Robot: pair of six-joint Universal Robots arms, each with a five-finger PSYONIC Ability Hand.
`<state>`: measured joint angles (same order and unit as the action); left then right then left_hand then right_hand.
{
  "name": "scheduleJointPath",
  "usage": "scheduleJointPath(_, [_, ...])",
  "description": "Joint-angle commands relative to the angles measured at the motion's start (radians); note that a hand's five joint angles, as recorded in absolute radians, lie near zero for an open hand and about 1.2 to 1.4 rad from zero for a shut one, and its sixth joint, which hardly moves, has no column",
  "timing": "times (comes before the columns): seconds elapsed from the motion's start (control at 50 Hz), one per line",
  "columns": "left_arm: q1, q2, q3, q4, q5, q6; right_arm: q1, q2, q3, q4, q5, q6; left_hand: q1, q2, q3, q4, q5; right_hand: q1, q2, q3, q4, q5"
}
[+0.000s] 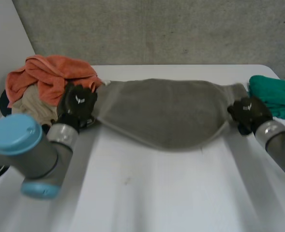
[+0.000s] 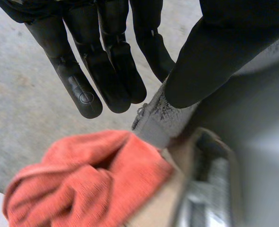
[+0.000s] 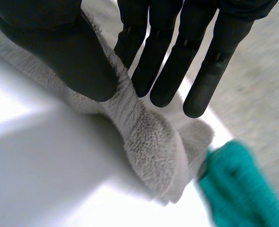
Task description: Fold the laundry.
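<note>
Grey towel (image 1: pixel 164 113) hangs stretched between both hands, sagging toward the white table (image 1: pixel 157 193). The left hand (image 1: pixel 78 104) pinches the towel's left end between thumb and straight fingers, just beside a heap of orange cloth (image 1: pixel 50 77). The right hand (image 1: pixel 247 112) clamps the right end the same way, thumb on one face and fingers behind it, near a teal cloth (image 1: pixel 275 94).
</note>
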<state>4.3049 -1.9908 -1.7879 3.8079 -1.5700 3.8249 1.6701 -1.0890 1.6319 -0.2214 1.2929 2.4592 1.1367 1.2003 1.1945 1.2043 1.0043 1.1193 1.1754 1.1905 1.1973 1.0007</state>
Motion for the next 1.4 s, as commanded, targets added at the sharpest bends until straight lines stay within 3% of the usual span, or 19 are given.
scheduleJointPath(0.02, [-0.004, 0.109, -0.163, 0.001, 0.014, 0.001, -0.069, -0.077, 0.094, 0.146, -0.027, -0.146, 0.26, 0.196, 0.202, 0.192, 0.217, -0.002, -0.058, -0.073, -0.08, -0.058])
scheduleJointPath(0.06, [-0.005, 0.124, -0.174, -0.001, 0.033, 0.002, -0.076, -0.086, 0.083, 0.177, -0.026, -0.164, 0.26, 0.196, 0.202, 0.192, 0.217, -0.311, -0.367, -0.382, -0.389, -0.367])
scheduleJointPath(0.14, [-0.004, 0.135, -0.166, -0.001, 0.041, 0.002, -0.078, -0.101, 0.02, 0.197, -0.011, -0.154, 0.26, 0.196, 0.202, 0.192, 0.217, -0.45, -0.506, -0.521, -0.528, -0.506])
scheduleJointPath(0.34, [-0.001, 0.153, -0.142, -0.002, 0.041, 0.001, -0.07, -0.155, -0.201, 0.394, -0.018, -0.054, 0.26, 0.196, 0.202, 0.192, 0.217, -0.456, -0.512, -0.527, -0.534, -0.512])
scheduleJointPath(0.44, [-0.005, 0.153, -0.134, -0.002, 0.041, -0.001, -0.078, -0.033, -0.367, 0.571, -0.03, -0.103, 0.26, 0.196, 0.202, 0.192, 0.217, -0.456, -0.512, -0.527, -0.534, -0.512])
scheduleJointPath(0.62, [-0.007, 0.148, -0.122, -0.001, 0.042, -0.002, -0.066, 0.116, -0.495, 0.579, -0.018, -0.262, 0.26, 0.196, 0.202, 0.192, 0.217, -0.503, -0.559, -0.574, -0.581, -0.559])
scheduleJointPath(0.96, [-0.002, 0.145, -0.12, -0.001, 0.062, -0.004, -0.009, 0.305, -0.601, 0.662, -0.003, -0.21, 0.26, 0.196, 0.202, 0.192, 0.217, -0.559, -0.615, -0.63, -0.637, -0.615])
scheduleJointPath(1.08, [-0.002, 0.145, -0.119, -0.001, 0.062, -0.004, -0.004, 0.33, -0.595, 0.663, 0.02, -0.206, 0.26, 0.196, 0.202, 0.192, 0.217, -0.506, -0.562, -0.577, -0.584, -0.562])
scheduleJointPath(1.12, [-0.002, 0.145, -0.119, -0.002, 0.062, -0.004, -0.004, 0.333, -0.593, 0.663, 0.043, -0.213, 0.26, 0.196, 0.202, 0.192, 0.217, -0.193, -0.249, -0.265, -0.271, -0.249])
scheduleJointPath(1.16, [-0.002, 0.145, -0.12, -0.002, 0.062, -0.002, 0.002, 0.313, -0.59, 0.636, 0.048, -0.2, 0.26, 0.196, 0.202, 0.192, 0.217, 0.274, 0.218, 0.203, 0.196, 0.218])
scheduleJointPath(1.28, [0.001, 0.197, -0.126, -0.042, 0.059, 0.001, -0.004, 0.152, -0.447, 0.49, 0.042, -0.128, 0.26, 0.196, 0.202, 0.192, 0.217, 0.277, 0.221, 0.206, 0.199, 0.221])
scheduleJointPath(1.4, [0.013, 0.3, -0.136, -0.174, 0.059, -0.001, -0.053, -0.044, -0.282, 0.497, 0.008, -0.135, 0.26, 0.196, 0.202, 0.192, 0.217, 0.277, 0.221, 0.206, 0.199, 0.221])
